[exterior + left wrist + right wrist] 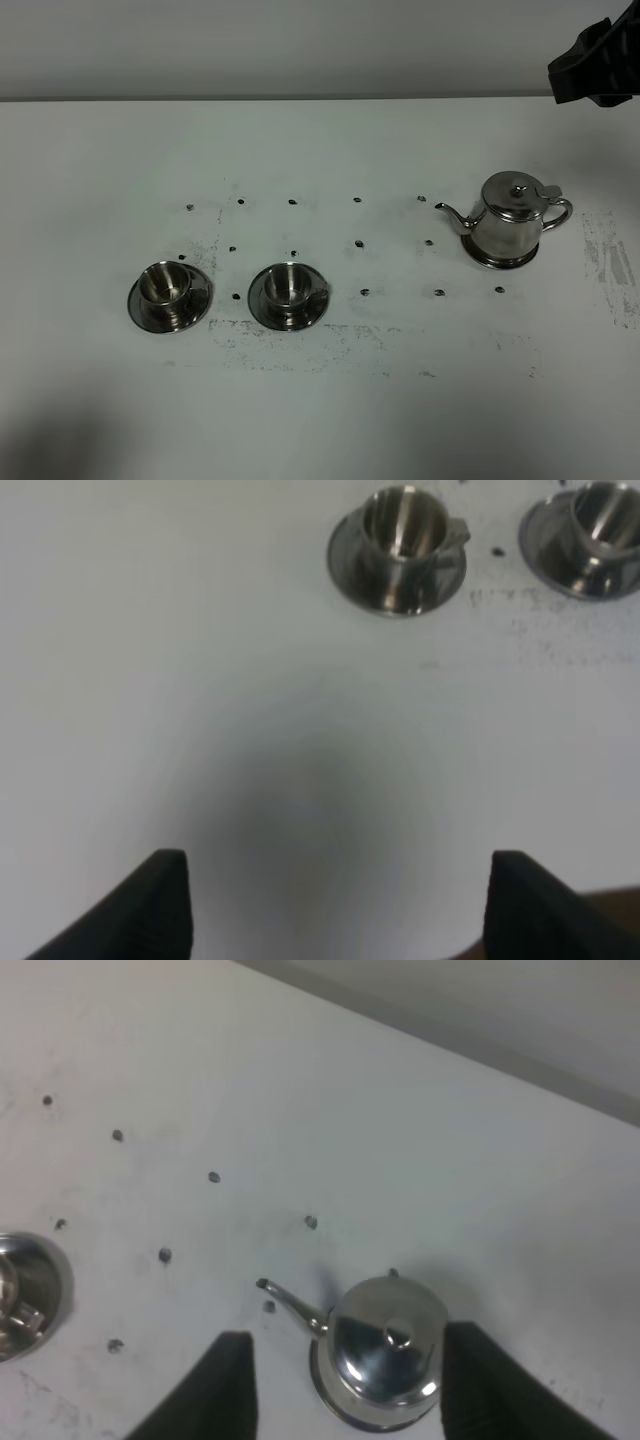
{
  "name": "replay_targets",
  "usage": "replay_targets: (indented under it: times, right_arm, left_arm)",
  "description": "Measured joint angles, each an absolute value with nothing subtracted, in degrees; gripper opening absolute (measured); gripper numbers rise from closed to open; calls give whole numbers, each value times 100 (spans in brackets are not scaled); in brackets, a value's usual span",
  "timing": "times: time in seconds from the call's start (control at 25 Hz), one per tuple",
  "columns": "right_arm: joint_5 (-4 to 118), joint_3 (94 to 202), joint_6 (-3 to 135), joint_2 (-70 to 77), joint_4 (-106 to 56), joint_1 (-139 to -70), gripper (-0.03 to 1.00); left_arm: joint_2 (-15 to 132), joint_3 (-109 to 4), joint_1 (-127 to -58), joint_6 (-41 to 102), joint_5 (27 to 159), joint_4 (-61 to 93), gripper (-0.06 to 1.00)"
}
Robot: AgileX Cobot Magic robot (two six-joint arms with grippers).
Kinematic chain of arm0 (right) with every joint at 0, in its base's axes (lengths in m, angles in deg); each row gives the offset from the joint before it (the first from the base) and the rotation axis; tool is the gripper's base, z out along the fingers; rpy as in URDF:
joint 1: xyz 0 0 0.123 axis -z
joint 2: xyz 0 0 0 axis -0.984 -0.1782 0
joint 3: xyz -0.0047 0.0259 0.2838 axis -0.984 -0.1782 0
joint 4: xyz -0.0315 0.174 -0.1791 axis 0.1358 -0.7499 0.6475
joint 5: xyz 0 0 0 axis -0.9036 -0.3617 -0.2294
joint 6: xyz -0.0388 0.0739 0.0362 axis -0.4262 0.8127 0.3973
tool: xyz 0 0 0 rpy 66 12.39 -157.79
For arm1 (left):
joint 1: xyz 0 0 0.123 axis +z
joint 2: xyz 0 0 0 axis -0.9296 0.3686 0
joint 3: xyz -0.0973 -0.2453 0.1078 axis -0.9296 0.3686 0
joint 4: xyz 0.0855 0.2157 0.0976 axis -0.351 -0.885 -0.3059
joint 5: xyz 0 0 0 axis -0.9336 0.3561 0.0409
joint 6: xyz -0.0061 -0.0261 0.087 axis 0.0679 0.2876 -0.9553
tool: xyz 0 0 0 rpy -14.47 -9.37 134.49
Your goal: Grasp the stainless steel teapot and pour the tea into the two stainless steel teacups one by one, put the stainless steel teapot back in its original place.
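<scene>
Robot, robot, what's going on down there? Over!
Left gripper open, empty. Right gripper open, clear of teapot. Teapot on disc, teacups unfilled. Nothing blocking.

One stainless steel teapot (512, 222) on the right, on one steel disc (500, 263). Two teacups — left teacup (165, 284), right teacup (289, 283) — on two saucers (140, 310). About fourteen dark dots (359, 243).
</scene>
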State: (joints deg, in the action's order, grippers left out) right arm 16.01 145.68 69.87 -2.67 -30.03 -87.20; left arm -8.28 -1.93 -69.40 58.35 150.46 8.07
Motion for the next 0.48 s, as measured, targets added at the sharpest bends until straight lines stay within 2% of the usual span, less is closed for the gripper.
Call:
replay_targets:
  times: [0.12,0.48]
  right_arm:
    - [1636,14568,6943,-267,-3003,-8720,41]
    - [1691,14568,6917,-267,-3003,-8720,41]
  left_arm:
    - [-1402,-193,-6936,5830,15052,813,59]
    - [-1395,-193,-6936,5830,15053,813,59]
